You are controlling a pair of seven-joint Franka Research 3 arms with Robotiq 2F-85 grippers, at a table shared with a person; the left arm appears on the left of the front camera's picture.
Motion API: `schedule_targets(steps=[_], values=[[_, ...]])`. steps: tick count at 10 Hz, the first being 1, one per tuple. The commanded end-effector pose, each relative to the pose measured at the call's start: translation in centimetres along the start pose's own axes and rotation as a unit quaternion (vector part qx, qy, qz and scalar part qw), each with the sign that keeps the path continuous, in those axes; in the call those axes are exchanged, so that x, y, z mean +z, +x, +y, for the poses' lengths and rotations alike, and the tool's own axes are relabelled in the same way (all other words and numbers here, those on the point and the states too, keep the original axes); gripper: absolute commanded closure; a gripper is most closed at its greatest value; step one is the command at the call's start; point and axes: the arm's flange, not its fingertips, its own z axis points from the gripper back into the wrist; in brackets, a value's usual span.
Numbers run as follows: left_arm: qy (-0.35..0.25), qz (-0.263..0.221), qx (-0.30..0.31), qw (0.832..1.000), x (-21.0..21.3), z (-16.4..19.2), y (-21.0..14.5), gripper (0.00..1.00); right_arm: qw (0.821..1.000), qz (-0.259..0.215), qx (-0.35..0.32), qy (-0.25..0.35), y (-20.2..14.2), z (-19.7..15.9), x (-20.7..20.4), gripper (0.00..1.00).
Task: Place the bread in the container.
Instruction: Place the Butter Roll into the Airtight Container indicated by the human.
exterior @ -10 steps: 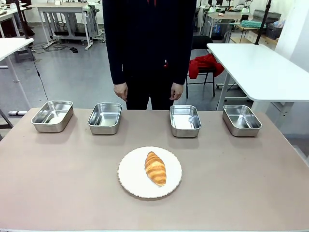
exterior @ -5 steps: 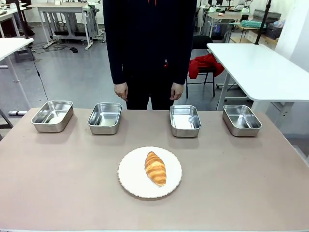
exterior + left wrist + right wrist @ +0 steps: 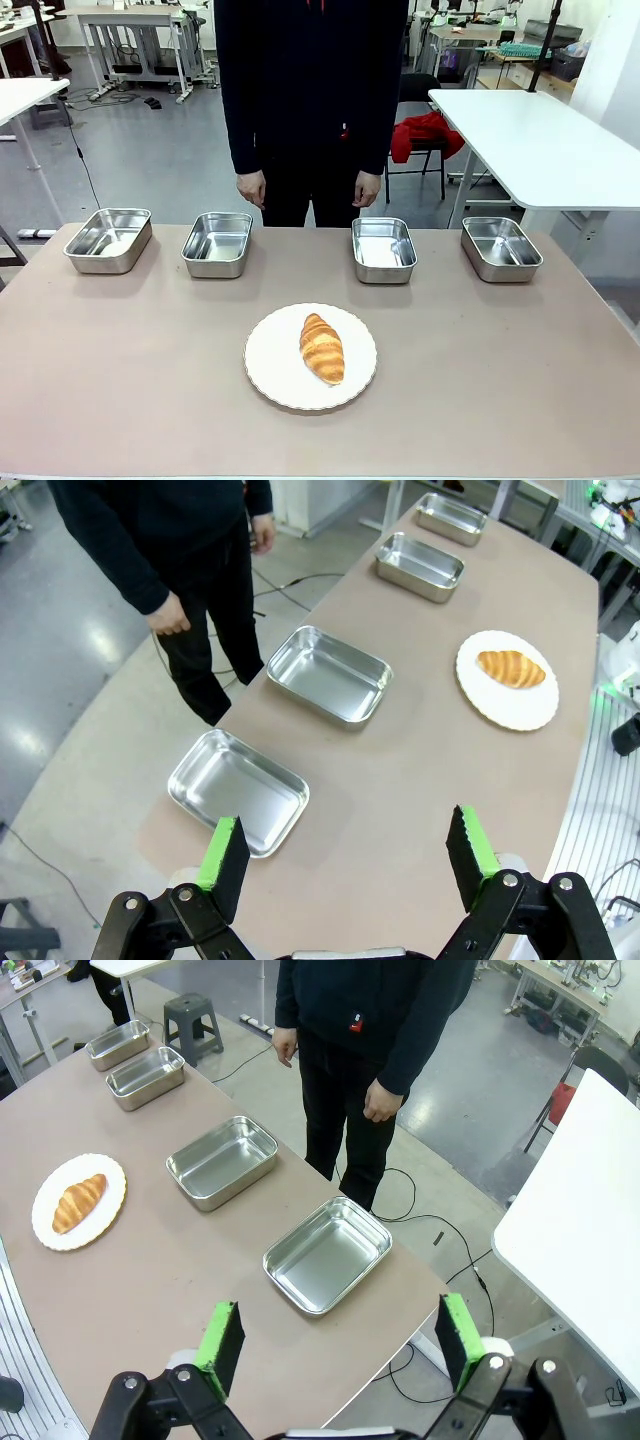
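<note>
The bread, a golden-brown croissant (image 3: 322,347), lies on a round white plate (image 3: 270,375) near the table's front middle. Four look-alike steel pans stand in a row along the far edge: far left (image 3: 108,240), inner left (image 3: 217,244), inner right (image 3: 383,249), far right (image 3: 500,248). Nothing shows which one is the container. My left gripper (image 3: 348,862) is open, high above the table's left end, over the far-left pan (image 3: 238,791); the croissant (image 3: 510,667) is farther off. My right gripper (image 3: 340,1346) is open above the right end, near the far-right pan (image 3: 327,1254); the croissant (image 3: 78,1202) lies at left.
A person in dark clothes (image 3: 310,100) stands at the far side, hands (image 3: 250,187) hanging by the table edge. All four pans look empty. Other white tables (image 3: 540,140) and a chair with red cloth (image 3: 425,135) stand behind.
</note>
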Motion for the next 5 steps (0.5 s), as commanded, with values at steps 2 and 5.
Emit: schedule_targets(steps=[2, 5], values=[[0.001, -0.008, -0.008, 1.0, 0.11, -0.05, 0.09, 0.0, 1.0, -0.002, 0.003, -0.001, 0.22, 0.07, 0.0, 0.0], [0.001, -0.008, -0.008, 1.0, 0.11, -0.05, 0.09, 0.0, 1.0, -0.002, 0.003, -0.001, 0.22, 0.07, 0.0, 0.0]])
